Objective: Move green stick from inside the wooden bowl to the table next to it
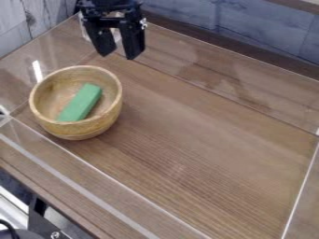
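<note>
The green stick (82, 102), a flat, smooth-looking rectangular block of bright green, lies slanted inside the wooden bowl (50, 122). The bowl is round, light tan, thick-rimmed, and holds nothing else. It sits at about nine o'clock on the bench (200, 131), a brown wood-grain top edged by clear plastic walls (69, 182). At roughly eleven o'clock, above and apart from the bowl, hangs the black hand (115, 49), its two fingers spread and empty, pointing down.
</note>
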Tool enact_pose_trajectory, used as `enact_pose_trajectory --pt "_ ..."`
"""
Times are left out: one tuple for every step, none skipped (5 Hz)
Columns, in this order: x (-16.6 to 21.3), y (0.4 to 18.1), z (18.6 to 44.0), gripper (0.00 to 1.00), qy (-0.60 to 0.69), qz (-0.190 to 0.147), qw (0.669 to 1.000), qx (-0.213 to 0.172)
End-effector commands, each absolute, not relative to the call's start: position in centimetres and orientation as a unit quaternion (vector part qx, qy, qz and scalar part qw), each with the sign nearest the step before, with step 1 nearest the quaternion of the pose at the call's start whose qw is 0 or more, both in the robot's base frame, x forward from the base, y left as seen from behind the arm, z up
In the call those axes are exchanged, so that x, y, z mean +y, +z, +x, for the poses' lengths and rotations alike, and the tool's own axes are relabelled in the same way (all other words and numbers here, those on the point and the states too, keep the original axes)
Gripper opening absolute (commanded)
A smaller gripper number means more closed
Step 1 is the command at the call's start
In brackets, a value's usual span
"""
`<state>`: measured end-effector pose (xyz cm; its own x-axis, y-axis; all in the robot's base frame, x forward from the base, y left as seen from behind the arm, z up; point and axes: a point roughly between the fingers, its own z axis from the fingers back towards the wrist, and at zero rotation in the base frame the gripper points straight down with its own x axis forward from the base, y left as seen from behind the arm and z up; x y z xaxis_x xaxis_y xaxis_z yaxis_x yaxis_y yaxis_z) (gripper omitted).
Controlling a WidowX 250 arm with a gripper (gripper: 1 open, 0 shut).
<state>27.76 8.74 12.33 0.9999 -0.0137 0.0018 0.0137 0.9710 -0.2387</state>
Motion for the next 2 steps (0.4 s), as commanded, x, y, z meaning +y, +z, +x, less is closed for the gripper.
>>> enact_pose_trajectory --pt "7.94 14.30 27.68 1.00 -0.046 -0.109 0.993 -0.022" --pt "7.64 14.80 27.41 1.00 -0.071 -0.109 0.991 -0.022"
